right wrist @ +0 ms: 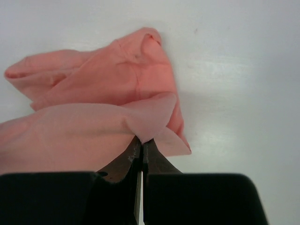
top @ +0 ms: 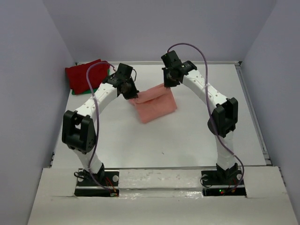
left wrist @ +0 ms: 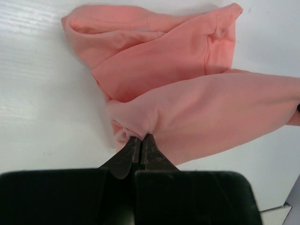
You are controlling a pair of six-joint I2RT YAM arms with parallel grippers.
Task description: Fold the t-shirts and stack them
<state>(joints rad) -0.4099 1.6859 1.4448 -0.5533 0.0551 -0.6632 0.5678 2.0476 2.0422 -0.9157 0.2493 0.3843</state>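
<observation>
The salmon-pink t-shirt lies half folded in the middle of the table, its far edge lifted. My left gripper is shut on its far left corner; in the left wrist view the jaws pinch the cloth. My right gripper is shut on the far right corner; in the right wrist view the jaws pinch the cloth. The dark red t-shirt lies folded at the far left, on top of the green t-shirt, of which only an edge shows.
Grey walls close in the table on the left, back and right. The white table top stretches in front of the pink shirt. The arm bases stand at the near edge.
</observation>
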